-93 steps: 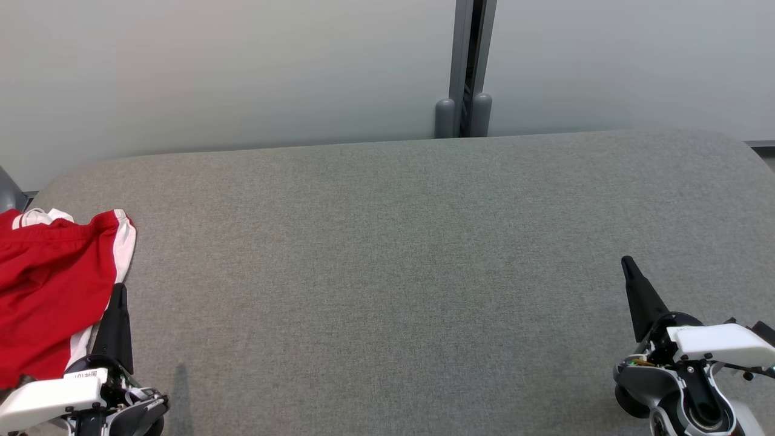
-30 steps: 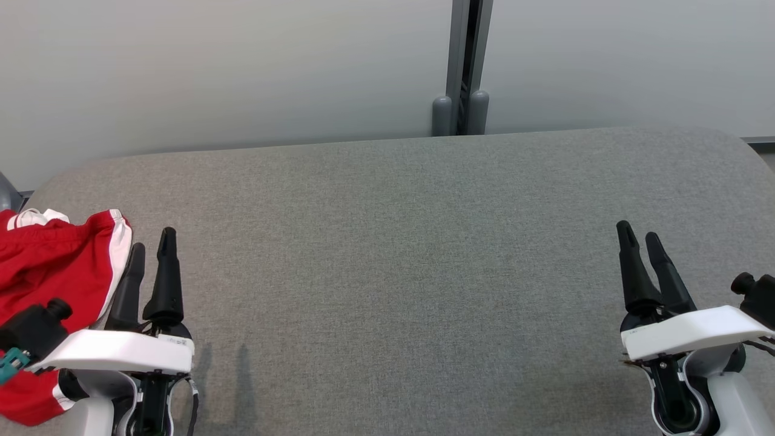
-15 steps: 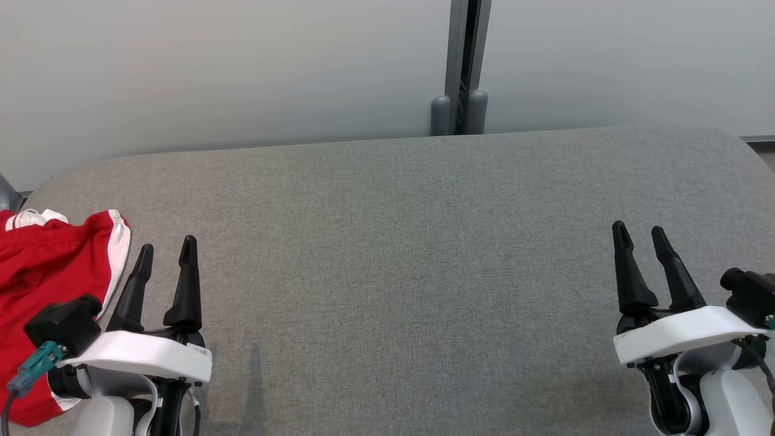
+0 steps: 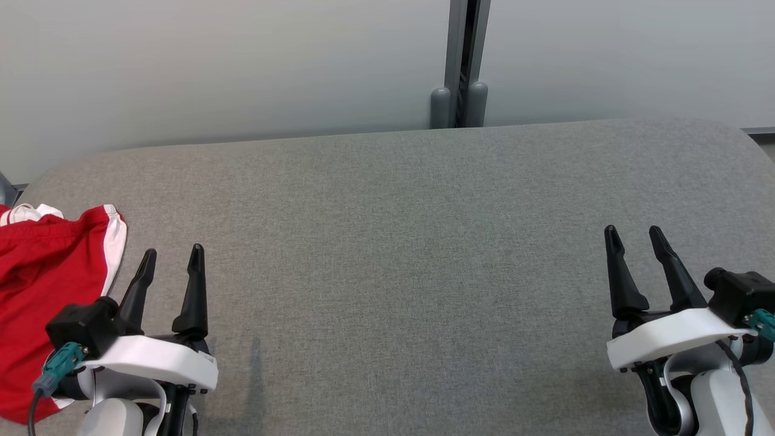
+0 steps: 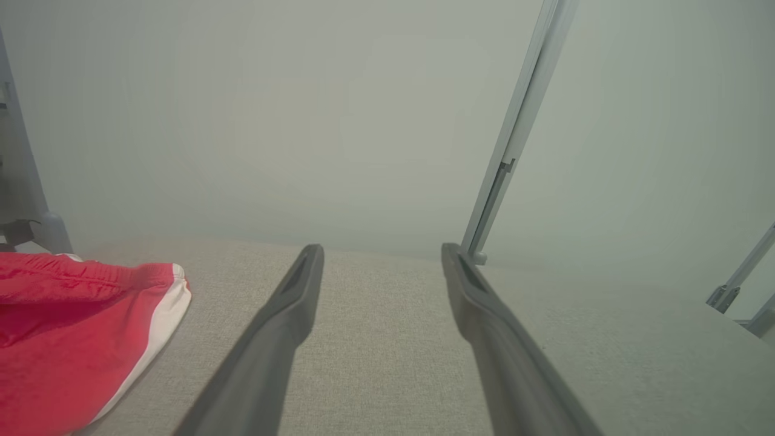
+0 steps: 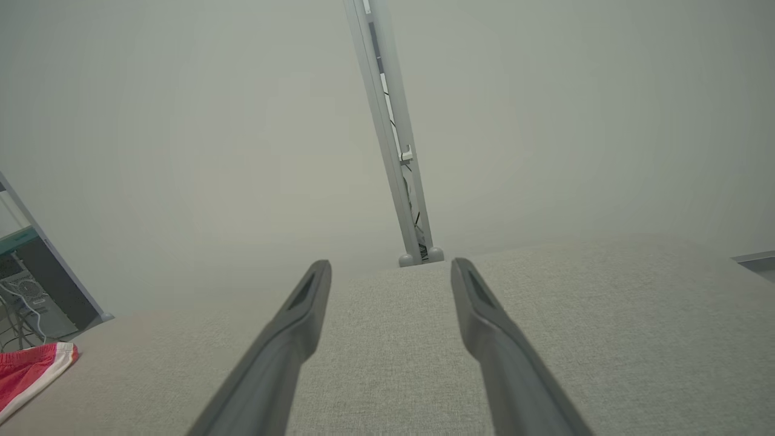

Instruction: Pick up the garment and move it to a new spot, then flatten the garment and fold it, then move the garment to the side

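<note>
A red garment with white side stripes (image 4: 42, 290) lies bunched at the left edge of the grey fabric table (image 4: 399, 260); it also appears at the left of the left wrist view as the garment (image 5: 66, 327) and far left in the right wrist view as the garment (image 6: 27, 372). My left gripper (image 4: 172, 257) stands open just right of the garment, apart from it, with nothing between its fingers. At the lower right my right gripper (image 4: 633, 239) is open and holds nothing.
A pale wall with a grey vertical post (image 4: 463, 60) runs behind the table's far edge. Shelving with equipment (image 6: 24, 284) stands beyond the table's left end. The table's rounded corners show at the far left and far right.
Both grippers have turned level and opened. The left one has drawn away to the right of the garment. The head camera has tilted slightly.
</note>
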{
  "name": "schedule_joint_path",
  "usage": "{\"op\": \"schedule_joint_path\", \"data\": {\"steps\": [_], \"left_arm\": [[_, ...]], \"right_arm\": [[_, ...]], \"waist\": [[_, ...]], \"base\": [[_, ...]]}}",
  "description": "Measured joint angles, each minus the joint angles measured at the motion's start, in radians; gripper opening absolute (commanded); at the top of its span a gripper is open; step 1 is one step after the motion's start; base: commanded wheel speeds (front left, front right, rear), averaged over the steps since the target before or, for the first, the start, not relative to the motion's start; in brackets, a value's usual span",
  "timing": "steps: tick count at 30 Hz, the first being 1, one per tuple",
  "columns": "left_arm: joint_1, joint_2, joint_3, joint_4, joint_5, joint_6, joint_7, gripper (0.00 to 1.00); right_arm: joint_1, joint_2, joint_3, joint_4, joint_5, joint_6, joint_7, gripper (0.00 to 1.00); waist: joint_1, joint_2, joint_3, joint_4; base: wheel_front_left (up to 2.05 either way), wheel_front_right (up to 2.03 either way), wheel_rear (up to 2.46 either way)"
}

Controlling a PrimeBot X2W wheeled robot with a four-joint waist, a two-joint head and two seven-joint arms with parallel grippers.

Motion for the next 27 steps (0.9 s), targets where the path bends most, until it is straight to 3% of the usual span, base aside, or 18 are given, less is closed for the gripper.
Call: {"op": "schedule_joint_path", "data": {"steps": [27], "left_arm": [[0.001,0.002,-0.022,0.006,0.117,0.024,-0.024,1.00]], "right_arm": [[-0.009,0.000,0.003,0.014,-0.131,0.000,-0.009,1.00]], "waist": [[0.0000,0.0000,0.014,-0.004]], "base": [[0.00,0.00,0.00]]}}
